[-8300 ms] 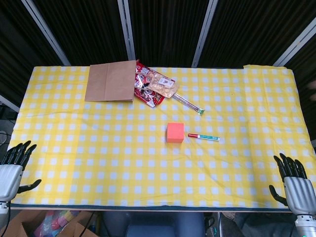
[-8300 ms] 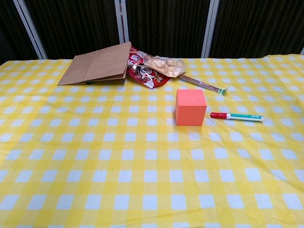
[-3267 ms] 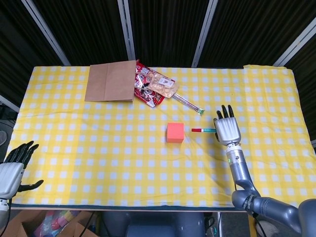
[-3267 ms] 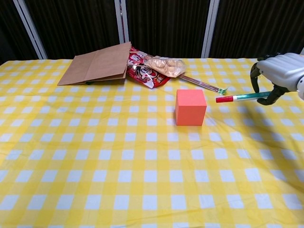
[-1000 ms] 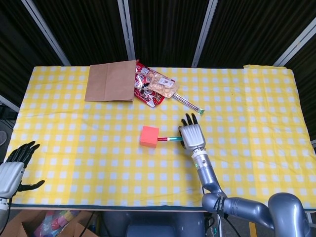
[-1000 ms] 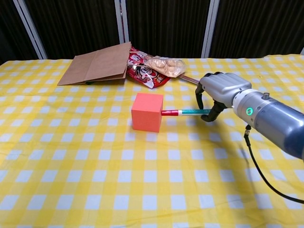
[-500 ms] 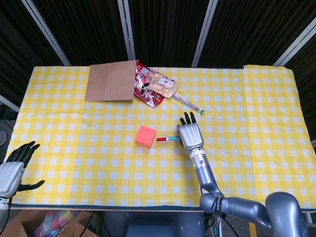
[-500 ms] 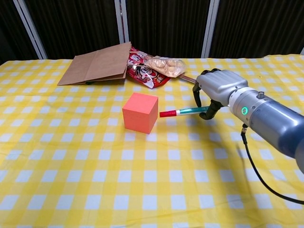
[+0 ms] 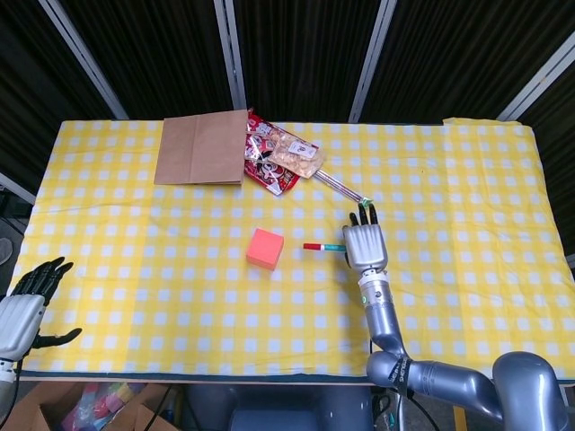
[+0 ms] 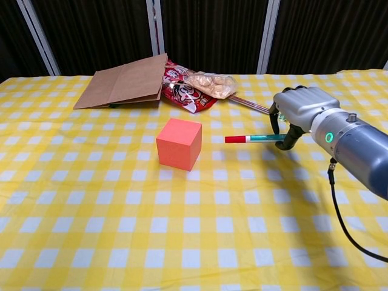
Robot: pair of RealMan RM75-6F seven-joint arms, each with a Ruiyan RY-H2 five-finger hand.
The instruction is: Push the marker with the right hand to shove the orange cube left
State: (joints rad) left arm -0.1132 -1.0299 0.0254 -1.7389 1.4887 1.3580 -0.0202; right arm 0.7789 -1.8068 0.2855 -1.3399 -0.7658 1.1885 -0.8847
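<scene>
The orange cube sits turned slightly on the yellow checked cloth, left of centre. My right hand holds the marker off the cloth, its red cap pointing left at the cube. A gap separates the cap from the cube's right face. Low at the table's near left corner, my left hand hangs with fingers spread and nothing in it.
A brown paper bag, snack packets and a thin stick pack lie at the back of the table.
My right hand has pulled back to the right with the marker, opening a gap from the cube. Before that the marker shoved the cube leftward and turned it.
</scene>
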